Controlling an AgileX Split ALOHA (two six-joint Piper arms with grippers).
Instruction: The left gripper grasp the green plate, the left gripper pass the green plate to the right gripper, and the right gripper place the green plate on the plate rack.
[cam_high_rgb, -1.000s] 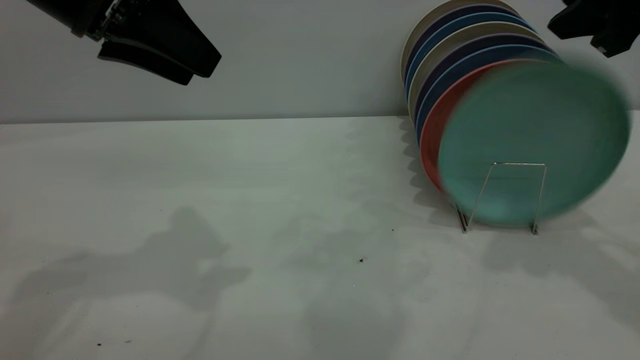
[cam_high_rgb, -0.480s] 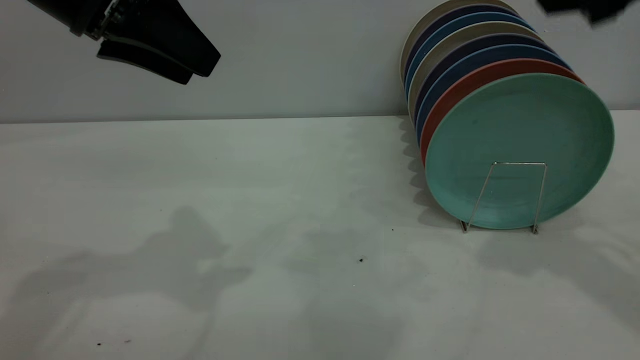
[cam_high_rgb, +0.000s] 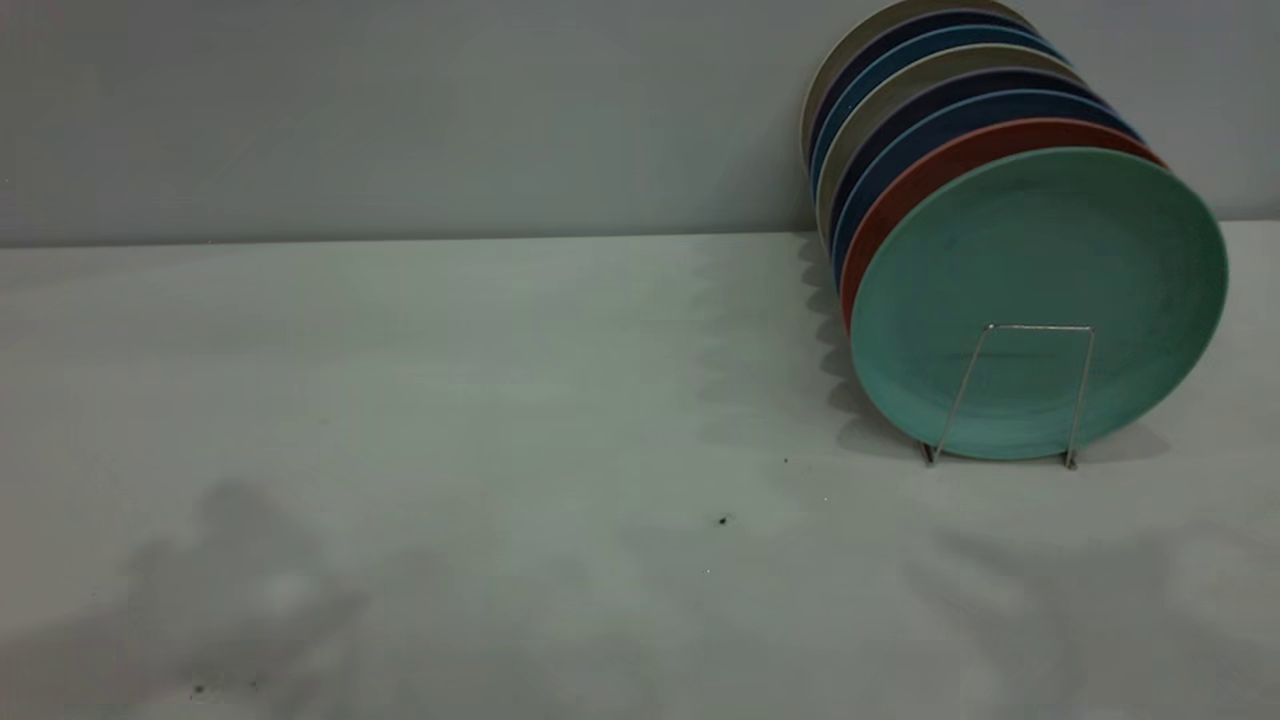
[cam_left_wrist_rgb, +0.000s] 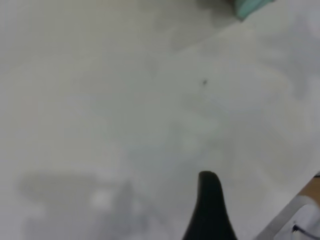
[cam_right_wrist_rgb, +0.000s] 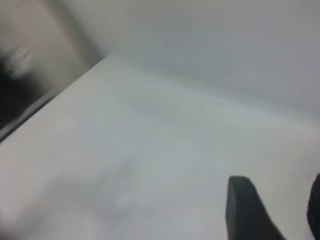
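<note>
The green plate (cam_high_rgb: 1040, 250) stands on edge at the front of the plate rack (cam_high_rgb: 1040, 327), leaning back on the plates behind it; no gripper touches it. A corner of it shows in the left wrist view (cam_left_wrist_rgb: 250, 6). Neither gripper is in the exterior view. In the left wrist view only one black fingertip (cam_left_wrist_rgb: 209, 190) of my left gripper shows, high over the bare table. My right gripper (cam_right_wrist_rgb: 280, 200) is open and empty above the table, its two dark fingers apart.
Behind the green plate stand a salmon plate (cam_high_rgb: 900, 200), dark blue plates (cam_high_rgb: 940, 120) and beige ones, up to the wall. The white table (cam_high_rgb: 500, 400) stretches left of the rack. Its edge (cam_left_wrist_rgb: 287, 217) shows in the left wrist view.
Both grippers have left the exterior view, upward. The green plate, blurred and rocking a second ago, has settled still in the rack.
</note>
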